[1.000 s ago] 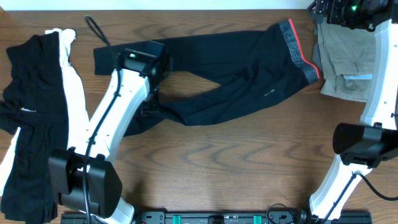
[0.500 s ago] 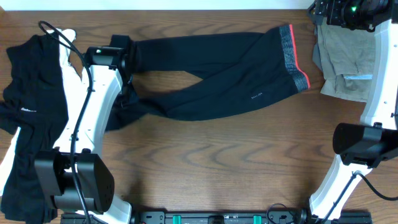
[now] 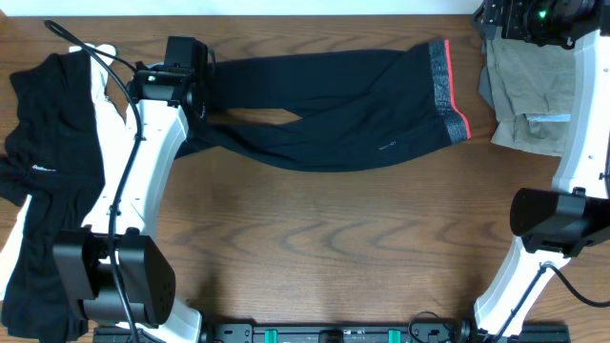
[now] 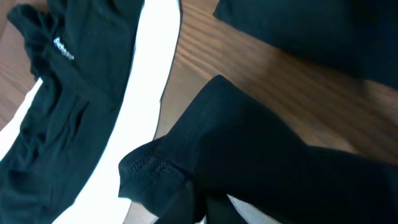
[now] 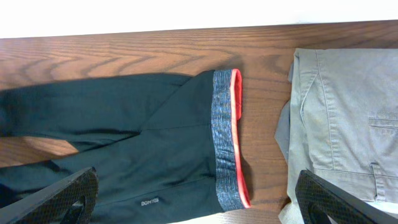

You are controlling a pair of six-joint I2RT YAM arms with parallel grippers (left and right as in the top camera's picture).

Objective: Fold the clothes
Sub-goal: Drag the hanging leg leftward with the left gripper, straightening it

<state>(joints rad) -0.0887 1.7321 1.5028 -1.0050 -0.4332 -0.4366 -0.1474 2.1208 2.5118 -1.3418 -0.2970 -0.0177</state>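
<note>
The long black pants [image 3: 324, 105] lie stretched across the far half of the table. Their grey, coral-edged waistband [image 3: 448, 86] is at the right and the legs point left. My left gripper [image 3: 198, 93] is shut on the end of one pant leg. In the left wrist view the black cuff [image 4: 161, 174] bunches right at the jaws of the left gripper [image 4: 202, 210]. My right gripper [image 3: 519, 19] hovers at the far right corner, open and empty. Its fingertips [image 5: 62, 199] stand wide apart above the grey-khaki garment.
A pile of black [image 3: 48, 143] and white [image 3: 110, 124] garments lies at the left edge, and shows in the left wrist view [image 4: 68, 93]. A grey-khaki garment [image 3: 529, 95] lies at the far right, beside the waistband, and shows in the right wrist view [image 5: 348, 112].
My left gripper has moved left and toward the far edge with the pant leg. The pants have shifted left and stretched out straighter. The right arm has not moved.
</note>
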